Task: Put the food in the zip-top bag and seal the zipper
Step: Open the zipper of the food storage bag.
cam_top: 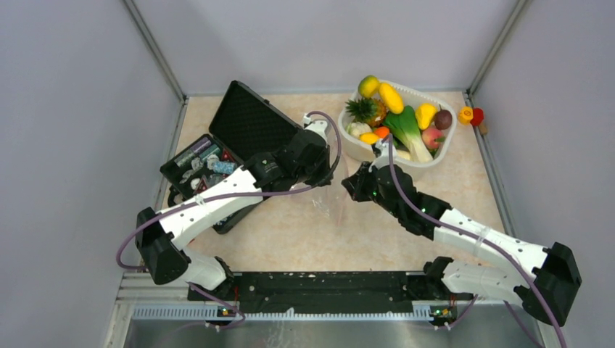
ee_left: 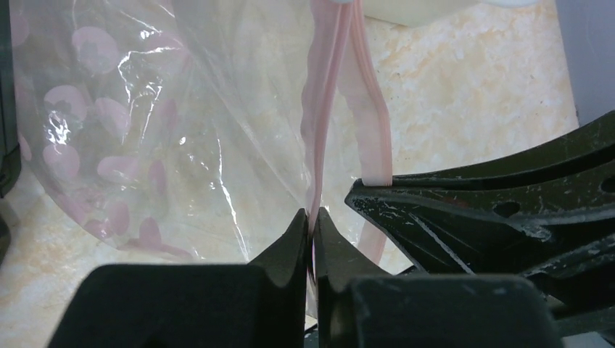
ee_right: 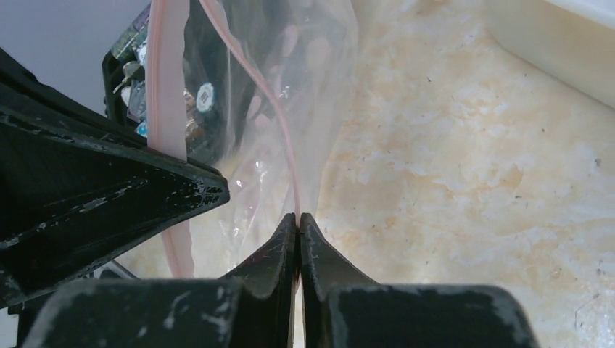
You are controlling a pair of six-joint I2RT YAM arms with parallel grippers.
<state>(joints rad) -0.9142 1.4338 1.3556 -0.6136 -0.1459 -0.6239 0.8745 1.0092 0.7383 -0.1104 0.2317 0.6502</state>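
The zip-top bag (cam_top: 336,197) hangs clear and crinkly between my two grippers at mid-table. In the left wrist view my left gripper (ee_left: 312,221) is shut on one lip of the pink zipper (ee_left: 319,109), and the bag's pink-spotted body (ee_left: 138,145) spreads to the left. The right wrist view shows my right gripper (ee_right: 298,217) shut on the other pink zipper (ee_right: 279,123) lip. The two lips bow slightly apart. The food (cam_top: 397,119), toy fruits and vegetables, lies piled in a white tub (cam_top: 355,148) behind the right gripper (cam_top: 350,185). None of it is in the bag.
An open black case (cam_top: 217,156) of small items lies at the left, beside the left arm. An orange and red toy piece (cam_top: 470,114) sits outside the tub near the right wall. Grey walls enclose the table on three sides.
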